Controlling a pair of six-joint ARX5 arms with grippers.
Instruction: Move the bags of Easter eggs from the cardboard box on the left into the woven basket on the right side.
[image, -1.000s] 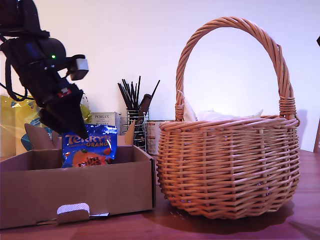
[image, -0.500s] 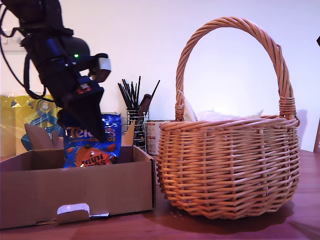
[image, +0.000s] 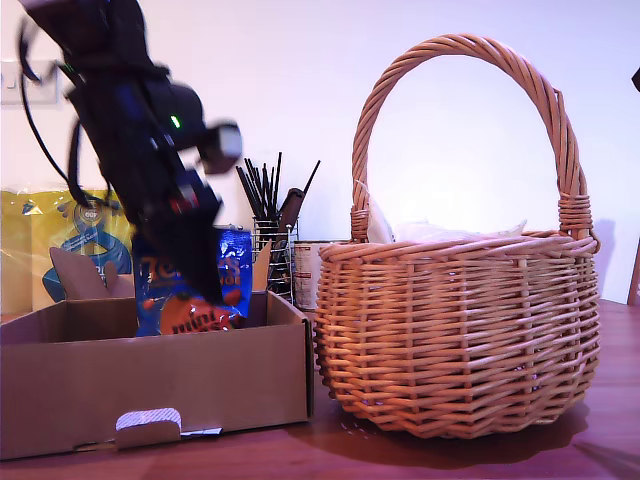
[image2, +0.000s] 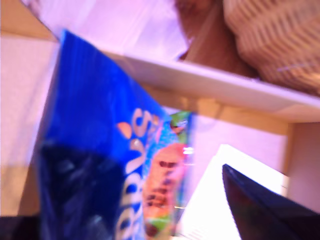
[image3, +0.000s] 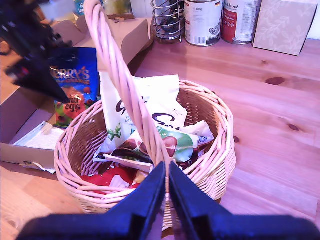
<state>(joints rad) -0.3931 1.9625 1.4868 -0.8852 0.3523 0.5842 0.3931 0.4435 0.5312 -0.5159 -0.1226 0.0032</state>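
My first gripper (image: 200, 285) is shut on the blue Terry's Orange bag (image: 236, 268), which hangs over the cardboard box (image: 200, 370) at the exterior view's left. In the first wrist view the blue bag (image2: 100, 125) fills the frame, with the box wall (image2: 225, 85) and the woven basket (image2: 280, 35) beyond it. The woven basket (image: 460, 340) stands at the exterior view's right. My second gripper (image3: 168, 200) is shut on nothing, close to the basket rim (image3: 225, 135). A white bag (image3: 150, 100) and a red bag (image3: 107, 177) lie inside the basket.
A yellow plastic pack (image: 60, 230) stands behind the box. A wire utensil holder (image: 270, 240) with dark utensils sits between box and basket. Two cans (image3: 202, 20) and a patterned carton (image3: 285, 22) stand on the wooden table (image3: 280, 125) beyond the basket.
The first arm has shifted toward the exterior view's right with the blue bag in its grip. The bag still faces the exterior view broadside. Basket and box have not moved.
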